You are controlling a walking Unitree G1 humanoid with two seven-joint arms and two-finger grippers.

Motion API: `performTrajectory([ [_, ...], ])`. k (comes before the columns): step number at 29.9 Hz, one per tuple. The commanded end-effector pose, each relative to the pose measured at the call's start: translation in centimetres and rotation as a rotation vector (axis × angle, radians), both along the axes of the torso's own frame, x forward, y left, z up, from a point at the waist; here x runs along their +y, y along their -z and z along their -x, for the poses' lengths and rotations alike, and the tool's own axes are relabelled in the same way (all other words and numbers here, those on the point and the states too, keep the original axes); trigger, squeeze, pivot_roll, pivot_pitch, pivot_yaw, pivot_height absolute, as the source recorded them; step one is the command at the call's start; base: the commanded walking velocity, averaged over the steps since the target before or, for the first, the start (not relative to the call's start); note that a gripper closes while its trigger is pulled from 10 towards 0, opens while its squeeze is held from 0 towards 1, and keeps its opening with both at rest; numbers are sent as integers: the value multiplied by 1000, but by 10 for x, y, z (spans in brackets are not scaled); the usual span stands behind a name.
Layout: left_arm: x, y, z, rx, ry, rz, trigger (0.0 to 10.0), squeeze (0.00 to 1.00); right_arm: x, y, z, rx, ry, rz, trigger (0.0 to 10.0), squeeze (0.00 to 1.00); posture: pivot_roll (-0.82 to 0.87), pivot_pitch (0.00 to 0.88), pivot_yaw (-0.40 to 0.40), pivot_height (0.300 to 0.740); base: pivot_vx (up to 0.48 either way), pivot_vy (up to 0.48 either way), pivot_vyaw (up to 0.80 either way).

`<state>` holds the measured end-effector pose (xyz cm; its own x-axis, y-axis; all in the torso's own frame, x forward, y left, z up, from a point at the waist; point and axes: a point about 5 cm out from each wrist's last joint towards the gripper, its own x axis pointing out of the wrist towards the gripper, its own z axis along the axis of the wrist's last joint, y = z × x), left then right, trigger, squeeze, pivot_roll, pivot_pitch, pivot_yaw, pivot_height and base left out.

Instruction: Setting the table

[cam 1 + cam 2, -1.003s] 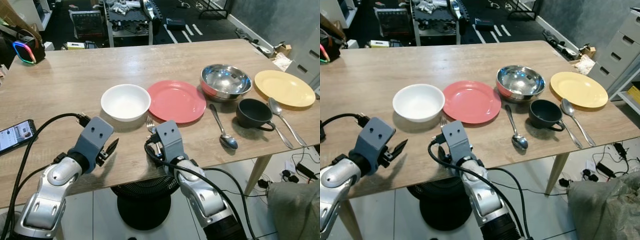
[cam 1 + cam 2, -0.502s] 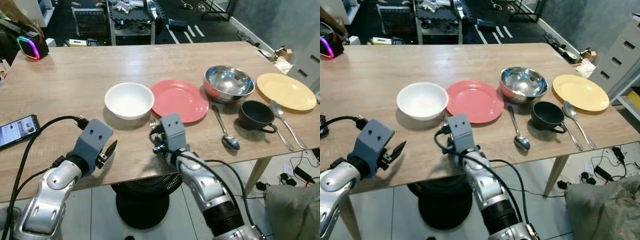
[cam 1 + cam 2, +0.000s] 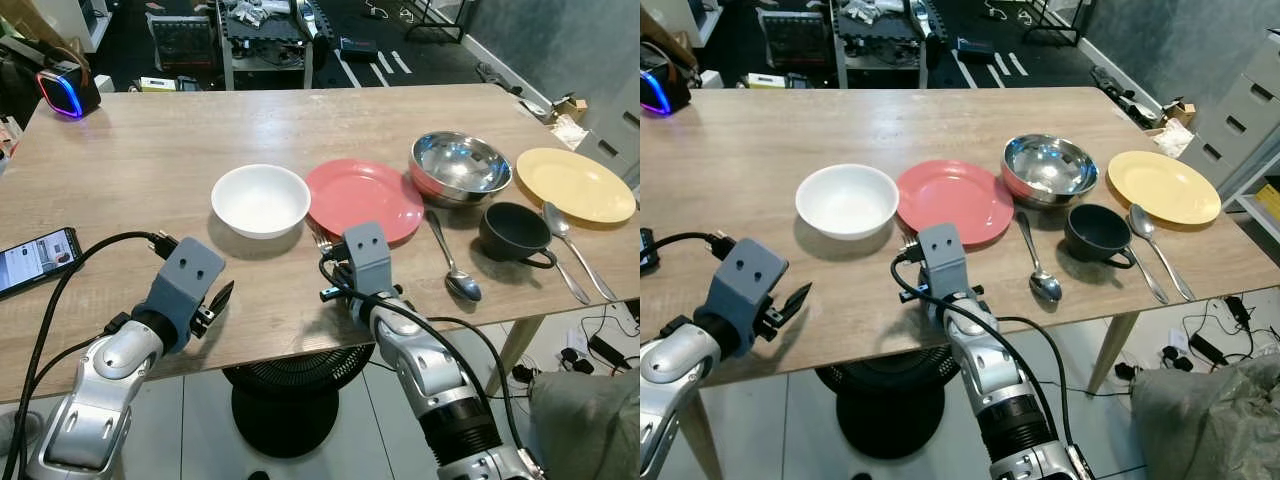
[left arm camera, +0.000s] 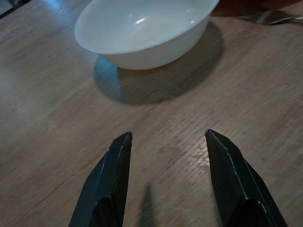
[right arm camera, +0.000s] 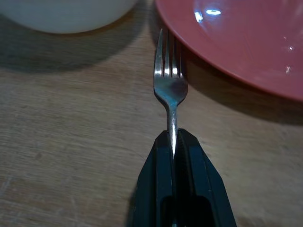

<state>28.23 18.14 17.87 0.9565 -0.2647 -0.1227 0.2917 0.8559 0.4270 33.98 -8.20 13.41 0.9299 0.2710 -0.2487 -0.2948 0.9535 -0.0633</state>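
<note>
- The right claw (image 5: 173, 142) is clamped tight on the handle of a shiny metal fork (image 5: 169, 82), holding it low over the pale wood-grain counter (image 3: 150, 150), right at the near edge of the flat round red plate (image 3: 364, 198).
- From the wrist cam the tines point into the gap between that red plate and the smooth round white bowl (image 3: 260, 199), very close to the plate's rim. Can't tell if the fork actually touches the wood.
- The left claw (image 4: 165, 156) hovers over bare wood on the near side of the white bowl, its two black fingers spread apart and gripping nothing.
- Stuff along the row to the right of the plate: a polished steel mixing bowl (image 3: 459, 165) just beside it, then a flat yellow plate (image 3: 574, 184) out near the end.
- In front of those sit a matte black mug (image 3: 514, 231) with its handle pointing toward the counter's right end, a steel spoon (image 3: 452, 264) on its left and a second long steel spoon (image 3: 572, 247) on its right, lying partly against the yellow plate's edge.
- Far left near the edge is a black smartphone (image 3: 36, 260) with its screen lit, a black cable running past it to the left arm.
- Back left corner has a dark gadget with a glowing rainbow ring (image 3: 62, 92).
- Under the counter there's a round black fan-looking thing (image 3: 285, 395) on the tile floor.
</note>
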Motion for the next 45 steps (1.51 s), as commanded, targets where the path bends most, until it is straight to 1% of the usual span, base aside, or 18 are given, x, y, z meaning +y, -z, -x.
performTrajectory([
  [1, -3, 3, 2, 12, 5, -1, 10000, 0, -21, 44, 14, 211, 66, 22, 0, 0, 92, 176, -14, 740, 0, 0, 0],
  [3, -5, 3, 2, 15, 13, 3, 10000, 0, -23, 30, 19, 165, 29, -51, 0, 0, 88, 172, -9, 740, 0, 0, 0],
  [5, -6, 4, 2, 16, 17, 3, 10000, 0, -25, 25, 23, 147, -9, -69, 0, 0, 86, 170, -5, 740, 0, 0, 0],
  [8, -8, 5, 2, 20, 30, 5, 10000, 0, -30, 19, 34, 129, -99, -51, 0, 0, 82, 167, 2, 740, 0, 0, 0],
  [9, -9, 5, 2, 22, 36, 6, 10000, 0, -32, 17, 41, 127, -146, -38, 627, 0, 77, 164, 5, 740, 0, 0, 0],
  [10, -9, 5, 2, 22, 36, 6, 10000, 0, -32, 17, 41, 127, -146, -38, 627, 0, 77, 164, 5, 740, 0, 0, 0],
  [11, -10, 6, 1, 24, 39, 6, 10000, 0, -39, 12, 50, 106, -183, -19, 8118, 0, 69, 157, 8, 740, 0, 0, 0],
  [12, -10, 6, 0, 24, 40, 6, 10000, 0, -41, 9, 53, 93, -193, -20, 10000, 0, 65, 151, 10, 740, 0, 0, 0],
  [16, -11, 5, -3, 20, 42, 9, 10000, 0, -43, 0, 56, 58, -206, -42, 10000, 0, 60, 142, 15, 740, 0, 0, 0],
  [19, -13, 5, -6, 14, 50, 12, 10000, 0, -41, -15, 56, -12, -206, -94, 10000, 0, 52, 125, 26, 740, 0, 0, 0],
  [22, -17, 3, -11, 0, 57, 20, 10000, 0, -38, -33, 51, -101, -148, -176, 10000, 0, 46, 100, 34, 740, 0, 0, 0],
  [26, -18, 1, -14, -11, 52, 31, 10000, 0, -37, -41, 48, -144, -94, -239, 10000, 0, 47, 89, 38, 740, 0, 0, 0],
  [29, -19, -1, -17, -19, 48, 45, 10000, 0, -35, -52, 41, -199, 2, -333, 10000, 0, 42, 64, 45, 740, 0, 0, 0],
  [34, -20, -1, -20, -29, 39, 60, 10000, 0, -35, -53, 39, -216, 57, -352, 10000, 0, 37, 47, 41, 740, 0, 0, 0],
  [37, -19, -4, -26, -54, -39, 138, 10000, 0, -51, -53, 35, -291, 219, -304, 10000, 0, 25, 32, 44, 740, 0, 0, 0],
  [40, -19, -5, -27, -64, -59, 164, 10000, 0, -57, -55, 34, -317, 258, -296, 10000, 0, 17, 26, 47, 740, 0, 0, 0],
  [42, -20, -6, -28, -75, -95, 230, 10000, 0, -69, -58, 34, -372, 327, -283, 10000, 0, 8, 20, 51, 740, 0, 0, 0],
  [45, -24, -9, -30, -93, -116, 262, 10000, 0, -78, -59, 34, -400, 382, -287, 10000, 0, -8, 17, 58, 740, 0, 0, 0],
])
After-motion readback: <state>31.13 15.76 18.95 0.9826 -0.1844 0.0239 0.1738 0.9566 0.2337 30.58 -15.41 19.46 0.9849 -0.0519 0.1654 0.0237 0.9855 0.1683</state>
